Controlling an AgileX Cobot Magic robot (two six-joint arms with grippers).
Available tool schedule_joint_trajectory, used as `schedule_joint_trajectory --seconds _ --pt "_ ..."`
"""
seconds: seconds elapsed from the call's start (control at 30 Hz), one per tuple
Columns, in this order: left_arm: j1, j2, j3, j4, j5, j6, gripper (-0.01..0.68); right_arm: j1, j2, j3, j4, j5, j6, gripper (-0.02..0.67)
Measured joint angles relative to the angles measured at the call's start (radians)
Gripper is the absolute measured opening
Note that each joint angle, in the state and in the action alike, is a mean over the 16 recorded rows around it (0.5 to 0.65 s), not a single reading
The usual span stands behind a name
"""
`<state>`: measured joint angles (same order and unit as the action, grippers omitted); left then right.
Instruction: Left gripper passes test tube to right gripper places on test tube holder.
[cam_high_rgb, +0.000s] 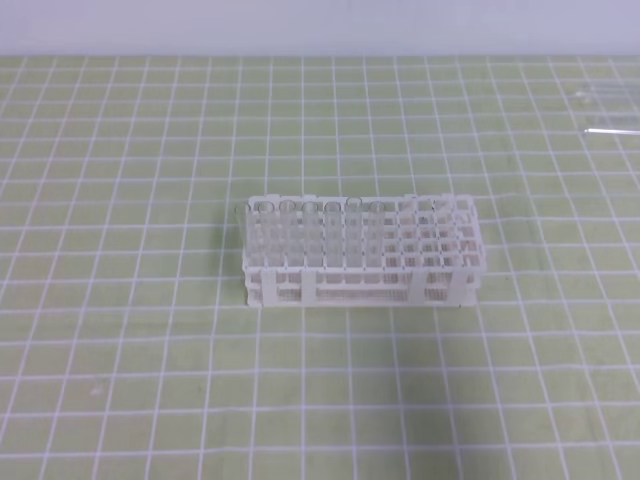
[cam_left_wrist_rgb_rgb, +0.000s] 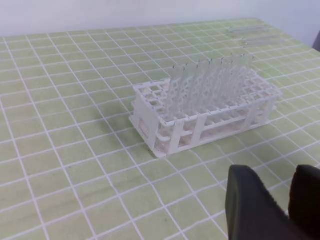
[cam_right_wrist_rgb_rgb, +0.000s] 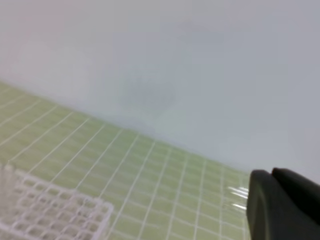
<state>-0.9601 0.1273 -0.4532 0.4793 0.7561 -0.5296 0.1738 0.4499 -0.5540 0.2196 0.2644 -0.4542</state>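
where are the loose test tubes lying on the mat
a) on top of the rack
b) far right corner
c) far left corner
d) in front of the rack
b: the loose tubes lie flat on the mat near its far right corner, well apart from the rack, which stands in the middle with a row of tubes already upright in it.

Both the left gripper (cam_left_wrist_rgb_rgb: 272, 202) and right gripper (cam_right_wrist_rgb_rgb: 272, 205) have matte black, rounded fingers

White plastic rack (cam_high_rgb: 360, 255), clear glossy glass tubes (cam_left_wrist_rgb_rgb: 210, 85), matt mat (cam_high_rgb: 150, 380)
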Motion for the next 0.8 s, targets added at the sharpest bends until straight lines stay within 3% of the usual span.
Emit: schedule_joint_trajectory --seconds 0.43,0.6,0.8 --pt "0.000 -0.001 -0.001 -0.004 0.007 0.000 0.173 -0.094 -0.252 0.487 0.126 -0.395 0.004 -0.015" --pt "0.000 -0.002 -0.001 -0.004 0.008 0.001 0.173 -0.098 -0.304 0.549 0.081 -0.354 0.100 -0.015" --pt "0.000 -0.002 -0.001 -0.005 0.009 0.001 0.173 -0.098 -0.373 0.555 -0.060 -0.183 0.289 -0.016"
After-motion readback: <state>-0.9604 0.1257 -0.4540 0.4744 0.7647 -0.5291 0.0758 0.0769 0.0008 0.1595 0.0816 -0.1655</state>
